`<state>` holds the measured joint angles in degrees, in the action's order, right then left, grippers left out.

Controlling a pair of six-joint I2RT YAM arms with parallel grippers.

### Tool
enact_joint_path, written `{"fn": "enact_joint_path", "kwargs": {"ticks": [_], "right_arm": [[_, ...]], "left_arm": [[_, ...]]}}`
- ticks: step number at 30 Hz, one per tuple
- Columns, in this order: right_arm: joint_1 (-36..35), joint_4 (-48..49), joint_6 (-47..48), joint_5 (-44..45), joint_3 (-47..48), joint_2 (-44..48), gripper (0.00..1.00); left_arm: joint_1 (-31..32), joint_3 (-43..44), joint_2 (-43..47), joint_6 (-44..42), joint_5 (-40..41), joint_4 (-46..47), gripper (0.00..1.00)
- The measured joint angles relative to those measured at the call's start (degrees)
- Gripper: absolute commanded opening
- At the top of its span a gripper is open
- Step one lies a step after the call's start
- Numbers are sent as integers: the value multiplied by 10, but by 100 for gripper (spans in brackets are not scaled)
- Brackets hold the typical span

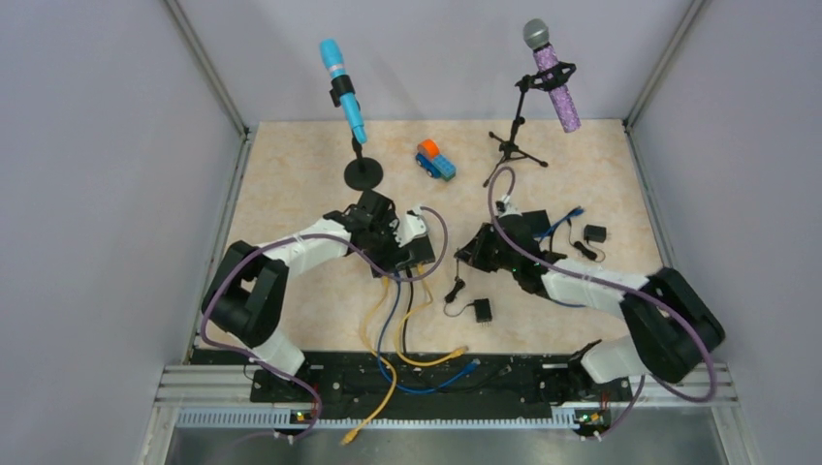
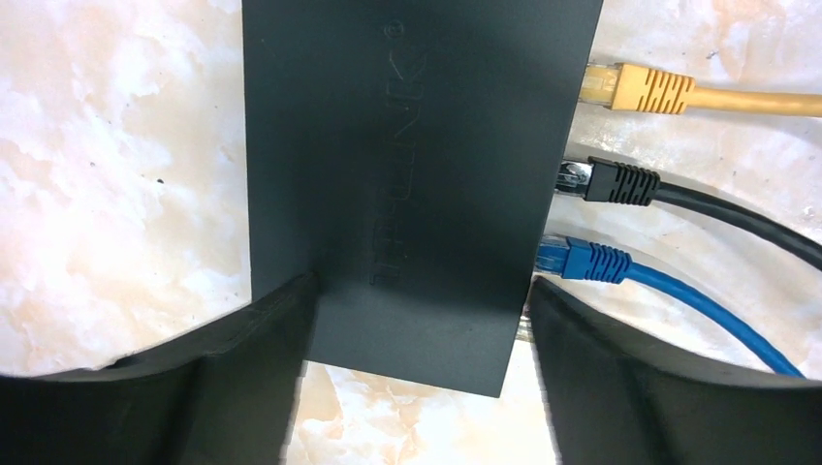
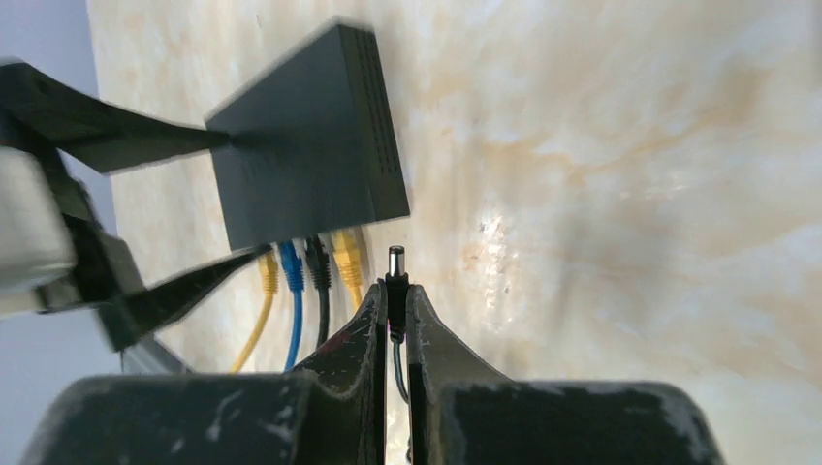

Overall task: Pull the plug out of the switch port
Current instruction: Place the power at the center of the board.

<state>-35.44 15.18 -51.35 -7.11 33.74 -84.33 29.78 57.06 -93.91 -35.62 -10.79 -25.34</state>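
Hold the switch (image 2: 407, 184) flat on the desk (image 2: 116, 194) with the left gripper (image 2: 422, 320): almost fully spread at lower centre, grasping both long sides. Leave the yellow cable (image 2: 659, 89), black cable (image 2: 620, 182) and blue cable (image 2: 596, 260) at the right edge alone. Draw straight back with the right gripper (image 3: 396, 308), without twisting or sideways drag. Clenched at bottom centre on the plug (image 3: 395, 263), tip bare and seemingly just clear of the switch's near corner.
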Motion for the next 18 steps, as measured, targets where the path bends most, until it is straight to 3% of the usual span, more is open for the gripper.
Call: {"fn": "enact_joint_path", "kwargs": {"ticks": [10,15,18], "right_arm": [[4,-191,58,211,-9,289,0],[4,-251,69,278,-40,420,0],[4,-258,87,290,-41,443,0]], "left_arm": [[-5,-59,45,34,13,62,99],[-5,-79,98,62,18,98,99],[-6,-98,156,87,33,137,99]]}}
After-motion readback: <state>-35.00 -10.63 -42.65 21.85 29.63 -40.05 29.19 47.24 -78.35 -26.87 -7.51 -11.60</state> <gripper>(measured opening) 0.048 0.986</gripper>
